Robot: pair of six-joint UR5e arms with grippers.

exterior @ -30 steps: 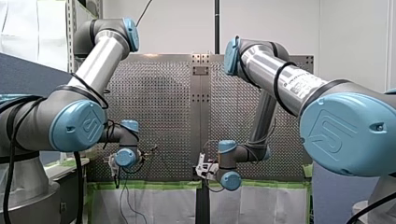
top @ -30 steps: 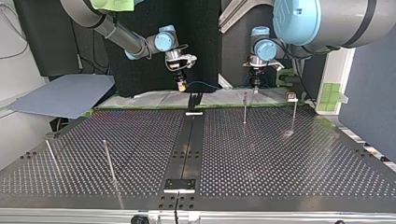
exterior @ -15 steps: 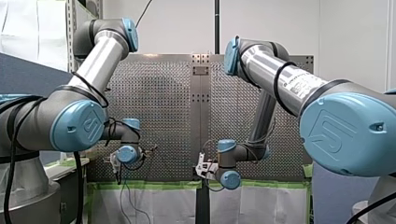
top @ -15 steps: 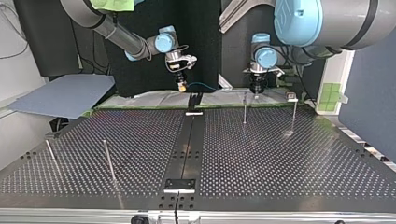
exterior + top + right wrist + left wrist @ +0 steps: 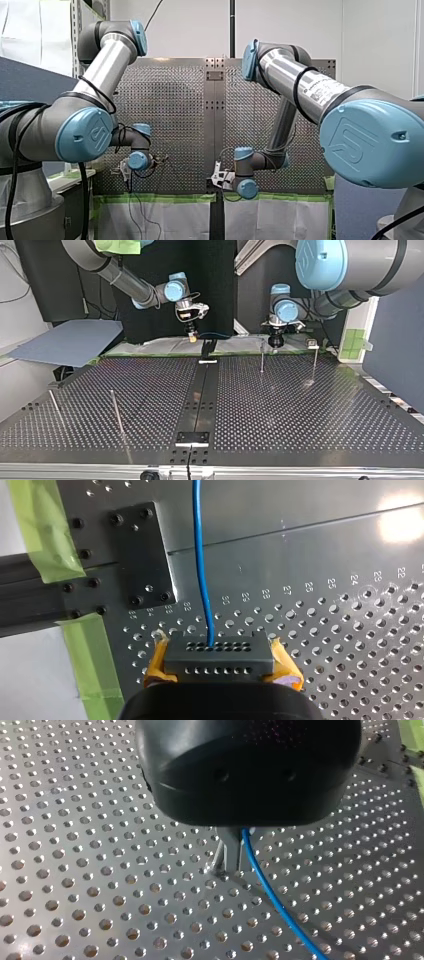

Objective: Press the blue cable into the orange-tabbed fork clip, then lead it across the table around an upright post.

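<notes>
1. Right wrist view: my right gripper [image 5: 219, 655], yellow-padded, holds a grey block with holes, from which the blue cable [image 5: 202, 570] runs. The cable runs straight ahead of it over the perforated table [image 5: 350, 630], seemingly taut for laying into a clip.
2. My left gripper [image 5: 231, 862] has its metal fingers pressed together on the cable, which slants away under it.
3. Just beside my left gripper stands 1 upright post [image 5: 261, 357]; I cannot make out the fork clip.

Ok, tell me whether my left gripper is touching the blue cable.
Touching. In the left wrist view the blue cable runs straight out of the shut left gripper, pinched there with no gap.
</notes>
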